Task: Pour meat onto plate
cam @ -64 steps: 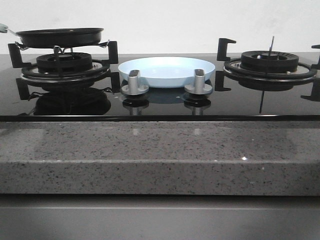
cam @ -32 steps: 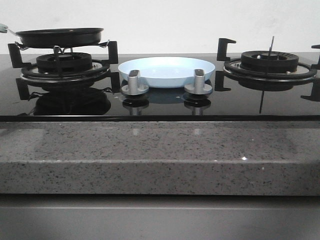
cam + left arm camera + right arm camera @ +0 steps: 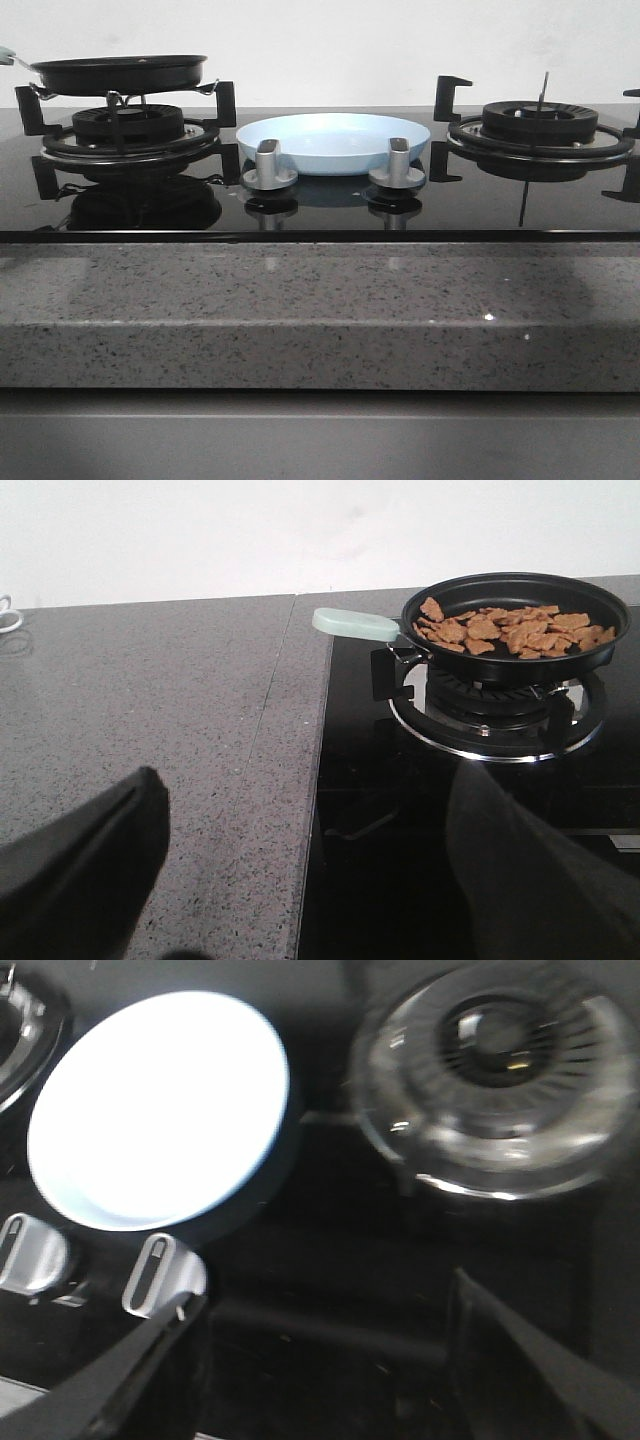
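Note:
The meat (image 3: pixel 510 630) is a loose heap of small brown chunks in a black frying pan (image 3: pixel 520 615) with a pale green handle (image 3: pixel 355 624). The pan (image 3: pixel 118 72) sits on the left burner. The pale-blue plate (image 3: pixel 335 143) lies on the black glass between the two burners, behind the knobs, and it holds nothing. In the right wrist view the plate (image 3: pixel 160 1110) looks bright white. My left gripper (image 3: pixel 310 780) is open over the edge where counter meets hob, well short of the handle. My right gripper (image 3: pixel 328 1295) is open above the glass beside the plate. Neither gripper shows in the front view.
Two silver knobs (image 3: pixel 268 165) (image 3: pixel 397 163) stand in front of the plate. The right burner (image 3: pixel 540 125) has black pan supports and nothing on it. A speckled grey stone counter (image 3: pixel 150 700) lies left of the hob, and its front ledge (image 3: pixel 320 310) runs across the front view.

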Available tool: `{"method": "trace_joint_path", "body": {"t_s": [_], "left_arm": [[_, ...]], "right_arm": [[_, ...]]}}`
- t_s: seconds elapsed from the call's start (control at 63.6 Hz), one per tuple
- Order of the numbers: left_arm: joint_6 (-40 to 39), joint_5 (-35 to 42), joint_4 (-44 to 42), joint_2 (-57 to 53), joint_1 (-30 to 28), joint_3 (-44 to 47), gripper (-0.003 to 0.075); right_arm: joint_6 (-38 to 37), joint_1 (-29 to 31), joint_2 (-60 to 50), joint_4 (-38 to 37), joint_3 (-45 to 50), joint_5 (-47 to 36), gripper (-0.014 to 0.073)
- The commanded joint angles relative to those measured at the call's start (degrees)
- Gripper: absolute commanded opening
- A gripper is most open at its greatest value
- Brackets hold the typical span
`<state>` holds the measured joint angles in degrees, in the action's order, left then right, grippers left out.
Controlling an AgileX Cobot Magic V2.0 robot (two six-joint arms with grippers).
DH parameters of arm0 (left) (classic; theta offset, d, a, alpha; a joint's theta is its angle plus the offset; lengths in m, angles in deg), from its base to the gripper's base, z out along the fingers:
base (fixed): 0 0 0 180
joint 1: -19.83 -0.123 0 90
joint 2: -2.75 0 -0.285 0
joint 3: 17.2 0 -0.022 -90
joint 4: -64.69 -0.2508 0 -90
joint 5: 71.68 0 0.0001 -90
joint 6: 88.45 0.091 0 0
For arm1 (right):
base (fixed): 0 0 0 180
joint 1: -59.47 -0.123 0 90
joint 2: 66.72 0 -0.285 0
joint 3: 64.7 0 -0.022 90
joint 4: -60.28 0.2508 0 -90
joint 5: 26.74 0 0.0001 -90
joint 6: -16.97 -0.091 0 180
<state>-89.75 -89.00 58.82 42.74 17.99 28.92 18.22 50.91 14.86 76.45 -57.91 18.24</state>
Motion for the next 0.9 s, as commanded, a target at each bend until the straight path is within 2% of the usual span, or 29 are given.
{"method": "trace_joint_path", "body": {"t_s": [0.0,0.204,0.456,0.629,0.881], "left_arm": [[-0.3,5.1,0.2,0.5,0.0,-2.1,0.0564],[-0.3,5.1,0.2,0.5,0.0,-2.1,0.0564],[-0.3,5.1,0.2,0.5,0.0,-2.1,0.0564],[-0.3,5.1,0.2,0.5,0.0,-2.1,0.0564],[-0.3,5.1,0.2,0.5,0.0,-2.1,0.0564]], "right_arm": [[0.5,-1.7,5.4,1.7,-9.6,3.2,0.0519],[0.4,-4.6,20.1,1.9,-27.9,14.1,0.0519],[0.4,-4.7,36.0,1.9,-46.1,24.5,0.0519],[0.4,-4.7,42.2,1.9,-51.9,28.0,0.0517],[0.4,-4.6,45.8,0.2,-52.9,27.9,0.0517]]}}
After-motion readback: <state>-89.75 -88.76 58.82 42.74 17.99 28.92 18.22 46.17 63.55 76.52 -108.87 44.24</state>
